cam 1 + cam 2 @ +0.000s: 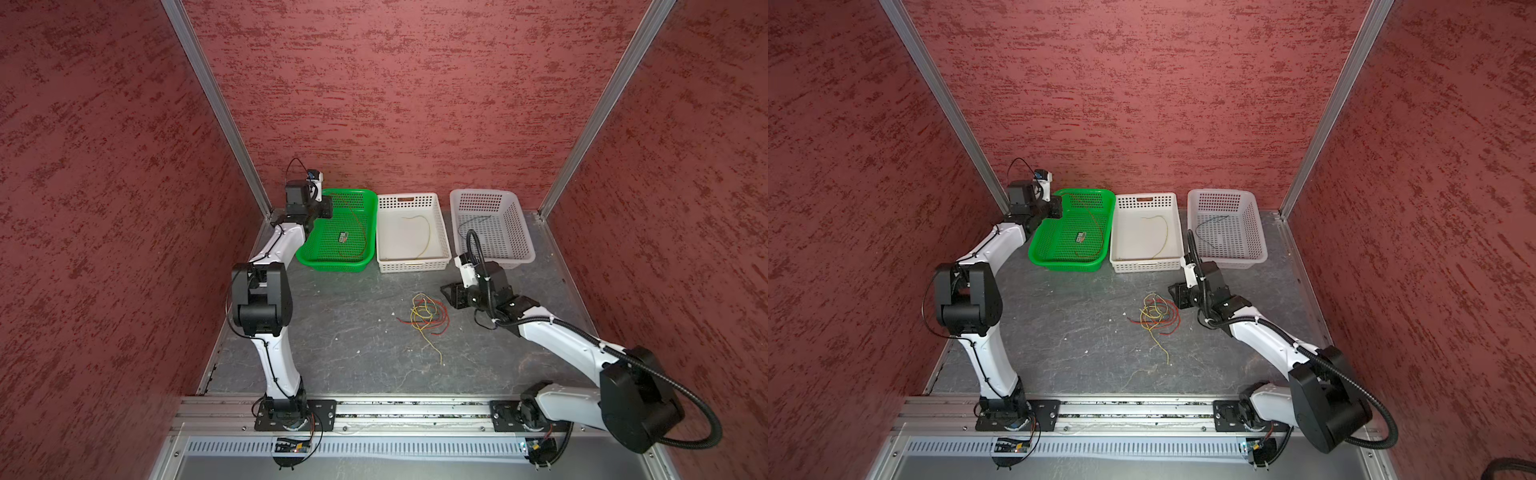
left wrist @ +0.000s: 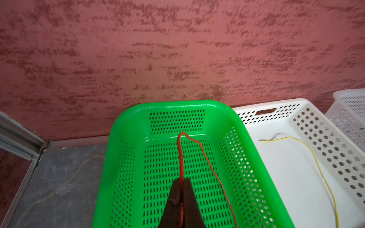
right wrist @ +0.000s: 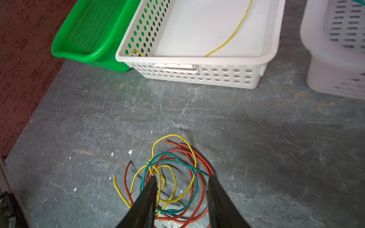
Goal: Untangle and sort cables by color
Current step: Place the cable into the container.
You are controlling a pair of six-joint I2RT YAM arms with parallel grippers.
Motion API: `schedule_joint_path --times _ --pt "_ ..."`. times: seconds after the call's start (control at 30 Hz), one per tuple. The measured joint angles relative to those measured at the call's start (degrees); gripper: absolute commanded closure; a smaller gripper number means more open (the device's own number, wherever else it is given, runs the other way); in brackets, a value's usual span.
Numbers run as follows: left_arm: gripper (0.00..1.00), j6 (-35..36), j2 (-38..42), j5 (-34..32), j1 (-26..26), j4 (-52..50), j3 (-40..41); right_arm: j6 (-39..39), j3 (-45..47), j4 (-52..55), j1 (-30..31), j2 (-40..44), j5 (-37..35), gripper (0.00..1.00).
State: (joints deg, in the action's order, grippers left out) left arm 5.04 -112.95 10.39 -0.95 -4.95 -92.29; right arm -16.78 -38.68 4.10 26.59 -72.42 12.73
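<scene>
pinching a red cable (image 2: 205,156) between pressed-together jaws, the left gripper (image 2: 182,180) hangs over the green basket (image 2: 177,103), the cable looping inside it; the right gripper (image 3: 182,177), jaws spread, hovers above the table beside the tangled cables (image 3: 171,161), not touching them.

At the lower centre of the frame the left gripper (image 2: 182,182) pinches a red cable (image 2: 205,158) that loops over the green basket (image 2: 126,138), while a yellow cable (image 2: 316,158) lies in the white basket (image 2: 320,126) at right.
</scene>
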Motion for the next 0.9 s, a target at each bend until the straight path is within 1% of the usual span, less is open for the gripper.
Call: schedule_joint_path --times 0.07,0.1,0.13,0.17,0.23,0.27,0.3,0.37,0.43,0.57,0.7,0.83,0.9 --pt "1.00 -0.1 0.0 -1.0 0.0 -0.6 1.1 -0.3 0.4 0.0 0.0 0.2 0.1 0.57" --pt "0.97 -0.3 0.0 -1.6 0.1 -0.8 1.9 -0.4 0.5 0.0 0.0 0.2 0.1 0.57" --pt "0.90 -0.5 0.1 -1.9 0.1 -0.9 2.8 -0.5 0.6 0.0 0.0 0.3 0.1 0.57" --pt "0.77 -0.7 0.4 -2.4 0.3 -1.1 4.0 -0.6 0.6 0.0 0.0 0.3 0.1 0.57" --pt "0.59 -1.7 1.6 -3.5 1.0 -1.7 7.1 -0.8 0.6 0.0 0.0 0.3 0.1 0.56" --pt "0.44 -1.8 2.5 -4.1 1.6 -2.1 8.9 -0.9 0.6 0.0 0.1 0.3 0.1 0.56" --pt "0.33 -2.0 3.4 -4.6 2.4 -2.6 10.3 -1.0 0.6 0.0 0.1 0.3 0.1 0.56" --pt "0.15 -2.4 4.9 -5.4 4.1 -3.3 12.2 -1.1 0.6 0.0 0.2 0.3 0.2 0.56" --pt "0.01 -2.6 6.5 -6.1 5.9 -3.7 13.4 -1.2 0.6 0.0 0.3 0.3 0.2 0.56" --pt "0.01 -2.7 11.0 -6.6 8.6 -3.6 15.8 -1.3 0.6 0.0 0.8 0.3 0.2 0.54" --pt "0.00 -3.3 18.4 -5.0 9.1 -2.0 19.7 -1.2 0.6 0.0 1.0 0.3 0.2 0.53" --pt "0.00 -4.8 29.5 0.1 9.3 2.5 26.3 -1.0 0.6 0.0 1.1 -0.2 0.2 0.53" --pt "0.01 -5.5 34.8 3.0 10.2 4.4 29.7 -0.7 0.6 0.0 1.1 -0.9 0.2 0.53"
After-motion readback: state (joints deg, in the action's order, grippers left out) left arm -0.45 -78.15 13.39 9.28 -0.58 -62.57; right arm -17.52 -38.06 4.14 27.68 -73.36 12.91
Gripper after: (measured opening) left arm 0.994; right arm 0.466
